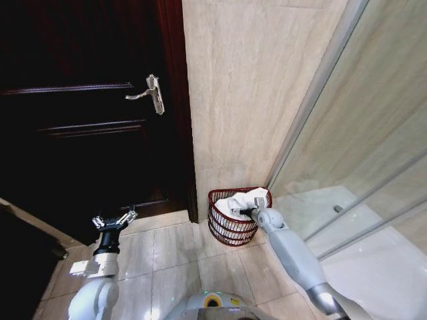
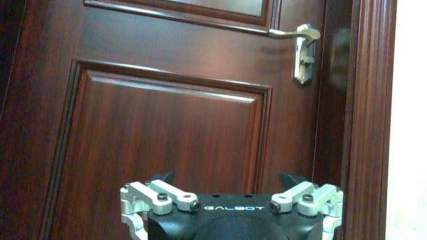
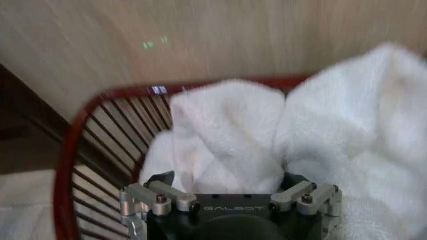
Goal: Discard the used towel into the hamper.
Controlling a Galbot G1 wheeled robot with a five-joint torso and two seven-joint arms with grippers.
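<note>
The hamper (image 1: 230, 223) stands on the tiled floor (image 1: 167, 253) against the beige wall (image 1: 247, 87), just beside the dark door (image 1: 80, 113). It sits upright with its mouth opening upward and tipped a little toward the robot. The white towel (image 1: 243, 202) lies bunched inside it, its long axis running across the hamper, one end draped over the rim on the side away from the door.

The right gripper (image 1: 245, 213) hangs at the hamper's mouth, above the towel; its fingers stand spread with nothing between them. The towel's lower folds are hidden.

The left gripper (image 1: 115, 221) hovers before the door, well apart from the hamper, released and empty.
</note>
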